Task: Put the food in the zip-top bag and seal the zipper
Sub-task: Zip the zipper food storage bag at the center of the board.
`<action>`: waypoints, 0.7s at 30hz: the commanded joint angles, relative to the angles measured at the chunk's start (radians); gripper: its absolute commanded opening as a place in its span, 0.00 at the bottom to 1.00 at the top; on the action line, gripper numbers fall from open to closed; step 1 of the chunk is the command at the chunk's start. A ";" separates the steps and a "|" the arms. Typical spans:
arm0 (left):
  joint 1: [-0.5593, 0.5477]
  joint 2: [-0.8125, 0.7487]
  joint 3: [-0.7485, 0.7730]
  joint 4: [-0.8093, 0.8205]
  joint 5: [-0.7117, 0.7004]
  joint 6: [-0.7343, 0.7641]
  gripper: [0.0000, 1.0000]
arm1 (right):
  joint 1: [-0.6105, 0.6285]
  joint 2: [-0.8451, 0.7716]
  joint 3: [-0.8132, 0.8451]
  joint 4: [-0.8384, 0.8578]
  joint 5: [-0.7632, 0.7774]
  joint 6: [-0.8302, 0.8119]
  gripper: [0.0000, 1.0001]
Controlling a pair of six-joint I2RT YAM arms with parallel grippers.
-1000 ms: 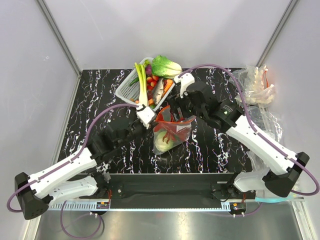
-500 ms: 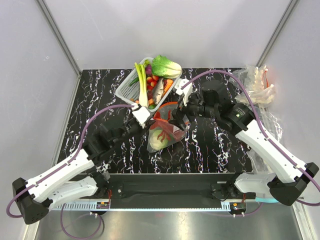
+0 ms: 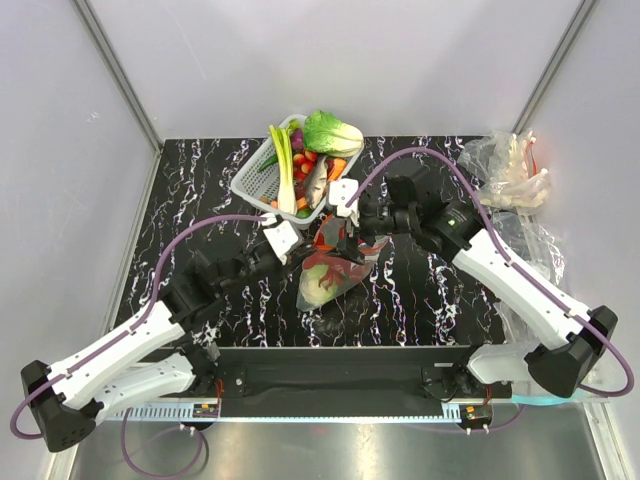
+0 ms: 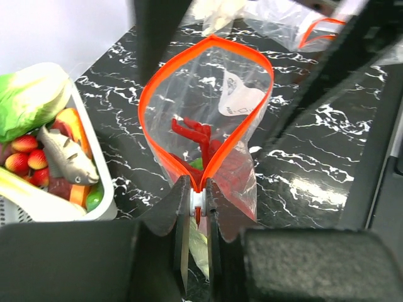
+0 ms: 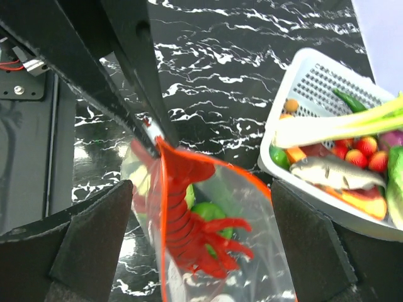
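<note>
The foods are already inside the bag (image 4: 189, 94), which hangs in the middle of the top view just below the white basket (image 3: 262, 180). The red lobster (image 5: 195, 242) lies over the pale cabbage (image 3: 322, 285). What remains is the seal. The left gripper (image 4: 198, 201) has its fingers clamped on the near end of the zipper (image 4: 211, 39), whose two halves bow apart into a wide loop. The right gripper (image 5: 201, 195) has its fingers spread wide on either side of the bag's mouth and holds nothing. To do this well, the left should probably hold firm as the anchor. The right could then close on the strip right beside that pinch and slide to the far end, keeping both halves aligned and the lobster's claws below the mouth.
</note>
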 commanded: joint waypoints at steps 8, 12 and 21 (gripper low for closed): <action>0.003 -0.041 0.011 0.040 0.068 0.006 0.00 | 0.001 0.105 0.093 -0.123 -0.136 -0.252 0.95; 0.003 -0.047 0.011 0.040 0.075 0.007 0.00 | 0.003 0.102 0.059 -0.068 -0.093 -0.280 0.94; 0.003 -0.048 -0.002 0.060 0.137 0.000 0.00 | 0.003 0.153 0.093 -0.064 -0.093 -0.327 0.80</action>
